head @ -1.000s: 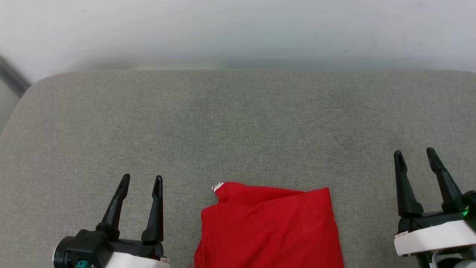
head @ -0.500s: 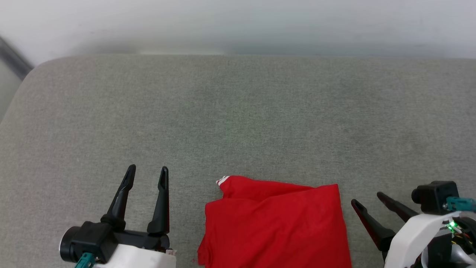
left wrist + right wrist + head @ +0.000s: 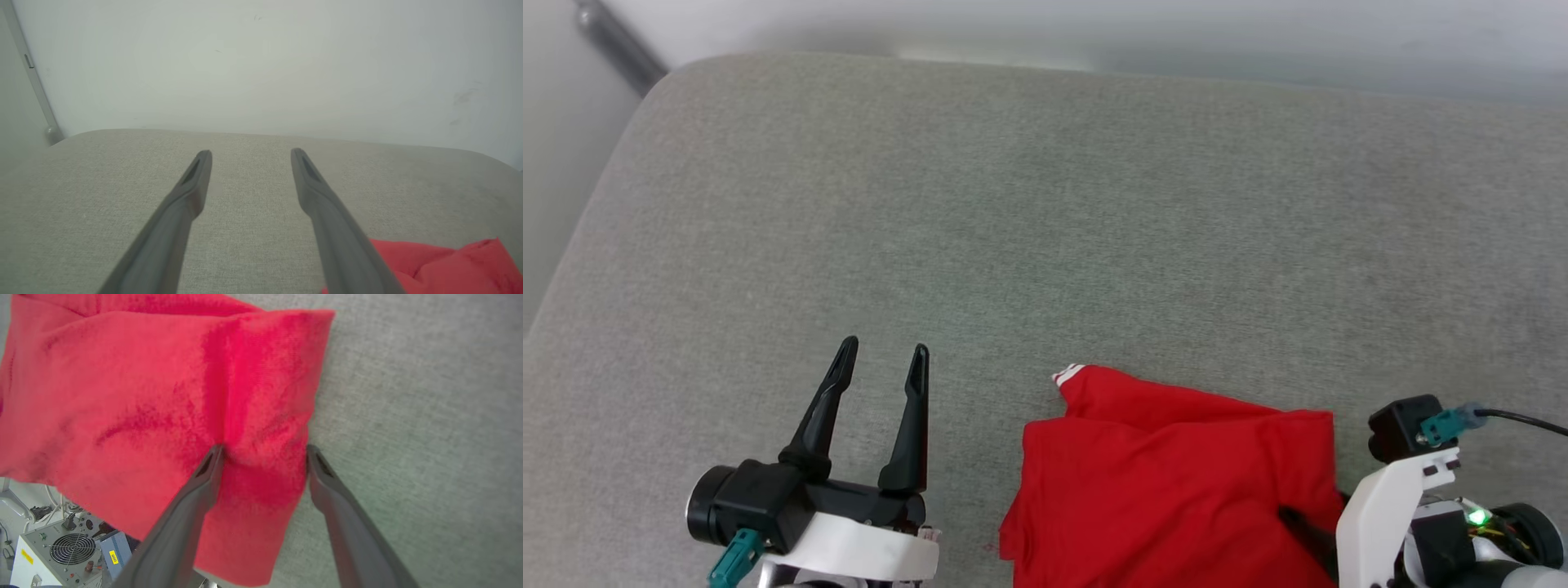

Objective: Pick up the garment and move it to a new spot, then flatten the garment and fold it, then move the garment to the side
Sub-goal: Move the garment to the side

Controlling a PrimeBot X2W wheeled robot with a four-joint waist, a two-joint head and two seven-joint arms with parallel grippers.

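The right gripper (image 3: 263, 451) is swinging down over the right edge of the folded red fabric garment (image 3: 1160, 490), which is lying at the near side of the grey upholstered bench (image 3: 1045, 204). Its jaws are standing open astride the cloth, probably beginning the move aside. The left gripper (image 3: 885, 351) is hovering alongside, its jaws open and empty.

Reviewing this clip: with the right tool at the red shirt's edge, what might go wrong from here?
1. The open right tool straddles the side edge of the folded red fabric shirt, one finger over cloth, one over the grey padded surface; closing may pinch only the top layer and undo the fold.
2. The shirt's near part overhangs the surface above a white fan-vented box; a weak grip might let it slide off.
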